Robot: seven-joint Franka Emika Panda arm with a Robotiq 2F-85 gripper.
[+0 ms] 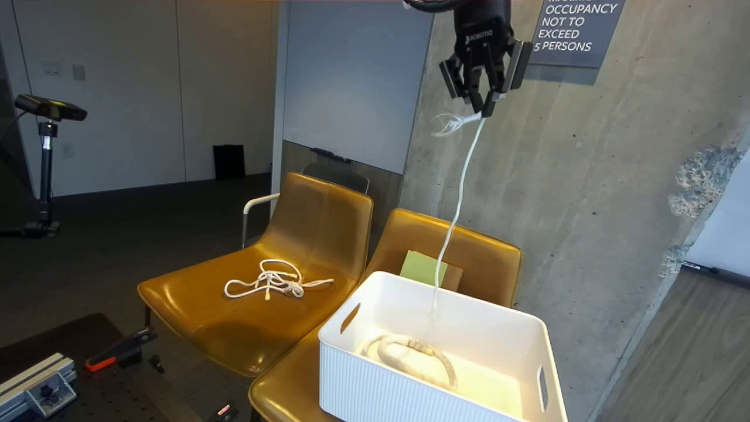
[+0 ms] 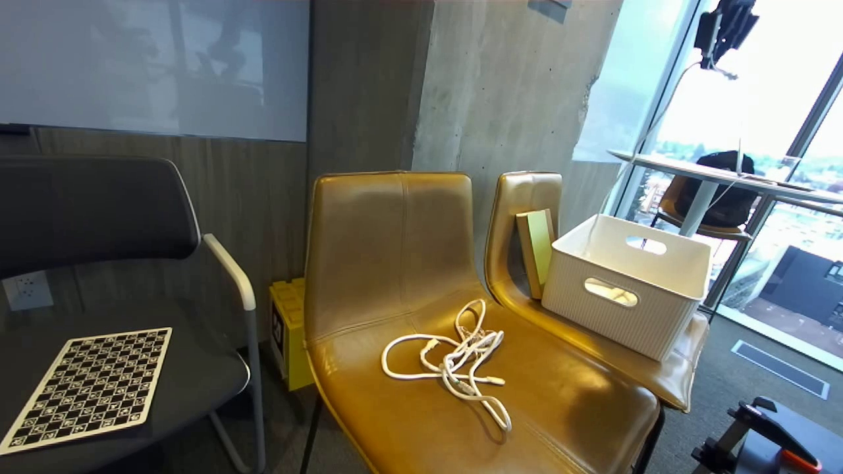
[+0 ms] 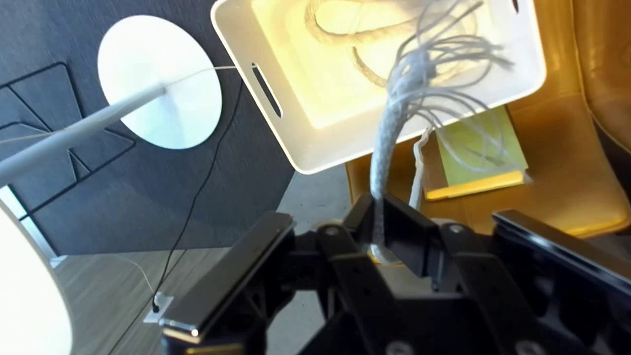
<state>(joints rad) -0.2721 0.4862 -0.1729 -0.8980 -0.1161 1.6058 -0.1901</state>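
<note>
Closest up, in wrist view: gripper (image 3: 378, 217), clamped on rope (image 3: 388, 128) just behind frayed end (image 3: 416, 64). Held there, so dangling lengthwise into bin (image 1: 375, 381). Underneath, as support: chair (image 1: 284, 381). Leaning behind, likely steadied by backrest (image 1: 498, 261): book (image 1: 423, 268).

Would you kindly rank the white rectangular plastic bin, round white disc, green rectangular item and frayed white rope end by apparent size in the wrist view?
1. White rectangular plastic bin
2. Round white disc
3. Green rectangular item
Unranked: frayed white rope end; nearness to the camera makes it unsure.
</note>
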